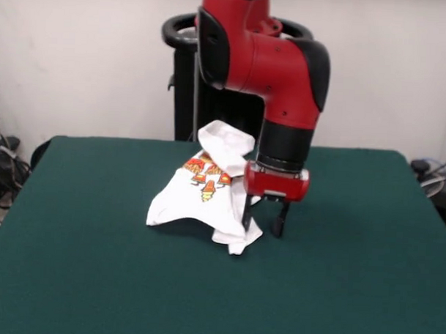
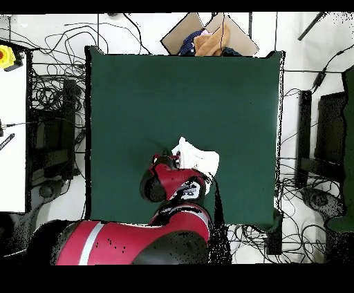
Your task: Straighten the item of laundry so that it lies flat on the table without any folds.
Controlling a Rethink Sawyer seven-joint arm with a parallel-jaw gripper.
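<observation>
Nearest the front cam there's just bare green table (image 1: 94, 280), felt-looking top, way wider than the shirt. The small white T-shirt (image 1: 189, 199) is sitting back from that, approx mid-width and toward the far half of the table. It's def not lying flat: it's bunched up, w/ a rumpled tail drooping down toward the cam at its lower right corner and a fold of white cloth standing up at the back. The red/orange/yellow cartoon print is showing on the upper part of the shirt, just under that raised fold.

The gripper (image 1: 263, 225) is hanging right at the shirt's right edge, fingers pointing straight down at the table. The two dark fingers are standing apart w/ a visible gap, the left one (image 1: 247, 212) is touching or overlapping the cloth's edge, the other is over bare felt just beside the shirt. Can't tell if any cloth is actually sitting between them, looks like nothing is clamped.

Behind the shirt the red and black arm (image 1: 274, 66) is coming down, wrist bending over the shirt's right side.

Overhead cam: the arm (image 2: 173, 183) is covering most of the shirt (image 2: 197, 157), only a white patch is poking out past it.
</observation>
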